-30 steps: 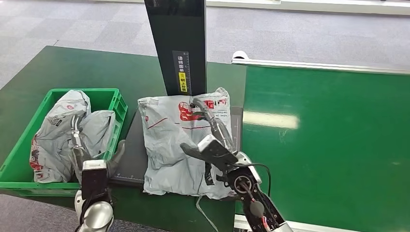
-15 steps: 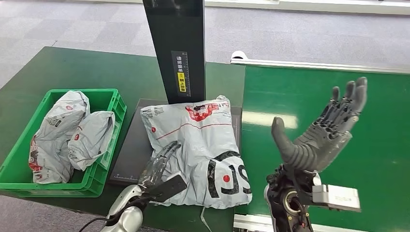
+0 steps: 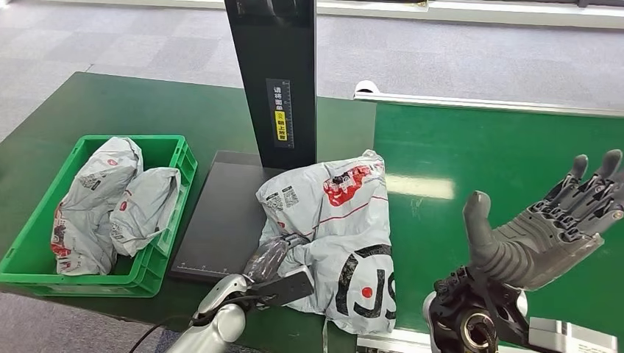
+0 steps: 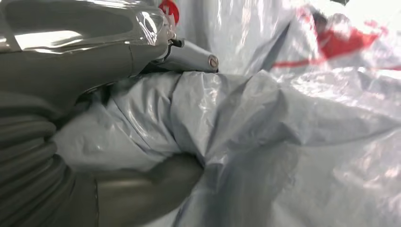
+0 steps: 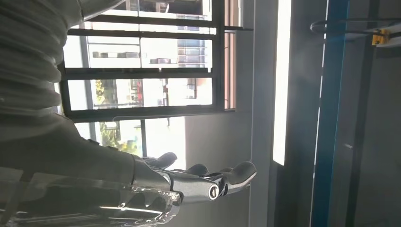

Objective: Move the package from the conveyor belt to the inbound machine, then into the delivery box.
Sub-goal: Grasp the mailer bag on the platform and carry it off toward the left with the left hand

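Left hand (image 3: 274, 259) grips the crinkled grey plastic package (image 3: 338, 228); right hand (image 3: 541, 232) raised, fingers apart.

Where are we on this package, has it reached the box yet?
Not yet. The package is off the belt, partly on the scanner plate. The left hand grips its edge; the right hand is raised, open. Moving it into the green box remains.
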`<state>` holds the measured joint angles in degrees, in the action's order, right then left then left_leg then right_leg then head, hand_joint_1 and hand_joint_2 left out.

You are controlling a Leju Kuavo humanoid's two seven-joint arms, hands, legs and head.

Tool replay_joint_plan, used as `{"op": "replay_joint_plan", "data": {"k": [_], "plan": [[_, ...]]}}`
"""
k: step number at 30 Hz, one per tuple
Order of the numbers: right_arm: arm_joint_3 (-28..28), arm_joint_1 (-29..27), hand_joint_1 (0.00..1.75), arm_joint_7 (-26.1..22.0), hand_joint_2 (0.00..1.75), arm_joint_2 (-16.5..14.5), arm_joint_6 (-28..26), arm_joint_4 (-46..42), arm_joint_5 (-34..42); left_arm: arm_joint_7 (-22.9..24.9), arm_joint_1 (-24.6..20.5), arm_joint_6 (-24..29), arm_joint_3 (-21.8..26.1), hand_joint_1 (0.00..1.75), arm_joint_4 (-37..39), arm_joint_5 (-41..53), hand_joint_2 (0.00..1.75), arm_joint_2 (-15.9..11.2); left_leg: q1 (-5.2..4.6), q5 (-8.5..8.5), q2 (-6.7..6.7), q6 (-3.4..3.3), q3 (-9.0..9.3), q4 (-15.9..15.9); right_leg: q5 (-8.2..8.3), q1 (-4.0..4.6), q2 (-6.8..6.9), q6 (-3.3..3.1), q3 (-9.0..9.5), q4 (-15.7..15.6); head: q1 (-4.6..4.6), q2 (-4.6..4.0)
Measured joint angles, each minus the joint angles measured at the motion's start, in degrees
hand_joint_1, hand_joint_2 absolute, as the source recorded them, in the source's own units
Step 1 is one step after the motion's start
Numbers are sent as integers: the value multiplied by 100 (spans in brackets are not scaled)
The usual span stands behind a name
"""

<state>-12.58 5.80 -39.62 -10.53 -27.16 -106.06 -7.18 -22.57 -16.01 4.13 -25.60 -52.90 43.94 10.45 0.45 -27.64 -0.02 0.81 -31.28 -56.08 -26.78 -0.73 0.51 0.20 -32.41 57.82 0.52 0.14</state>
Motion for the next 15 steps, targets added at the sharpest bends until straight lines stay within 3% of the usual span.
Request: {"op": "replay_joint_plan", "data": {"k": [6,10,15], "plan": [[149,-150,0,0,175,-34,-28,-104,-20,-531,187,427,126,175,-598,-1094,175,1,1,1,5,0,-15,0,1,2,-10,-1,-23,1,1,0],[213,-213,0,-8,175,-34,-87,-111,21,-799,361,918,271,175,-1504,-1758,175,-80,3,1,7,0,-33,0,0,4,-13,-1,-42,2,1,-1],[253,-287,0,-9,175,-32,-356,-144,-27,-793,474,1531,552,175,-2802,-2123,175,-281,4,0,8,0,-38,1,0,5,-13,-2,-46,2,1,0]]}}
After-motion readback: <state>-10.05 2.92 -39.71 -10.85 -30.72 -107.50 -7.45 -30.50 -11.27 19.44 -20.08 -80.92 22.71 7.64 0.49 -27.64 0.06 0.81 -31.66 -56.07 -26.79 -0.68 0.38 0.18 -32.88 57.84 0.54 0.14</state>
